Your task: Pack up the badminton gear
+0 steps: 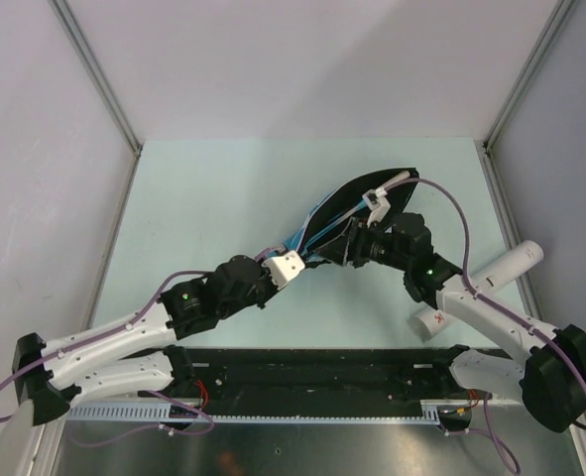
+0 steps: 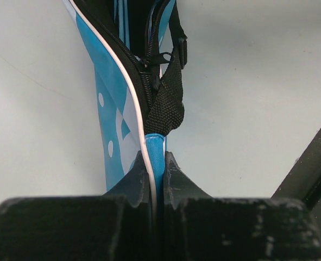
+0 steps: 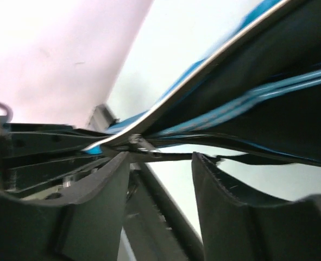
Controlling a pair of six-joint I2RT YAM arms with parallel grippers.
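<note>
I see the cover (image 1: pixel 360 203) held up above the table (image 1: pixel 193 198), unzipped, rackets (image 3: pixel 269 92) inside. My left gripper (image 2: pixel 157 166) stretches forward, clamped on its narrow end. My right gripper (image 3: pixel 160 163) is spread at the zipper edge. The tube (image 1: pixel 506 266) lies to the right.

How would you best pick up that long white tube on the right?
Grip the white tube near its far end, which pokes clear of the right arm. It lies flat, so come from above, closing across its round, narrow width.
</note>
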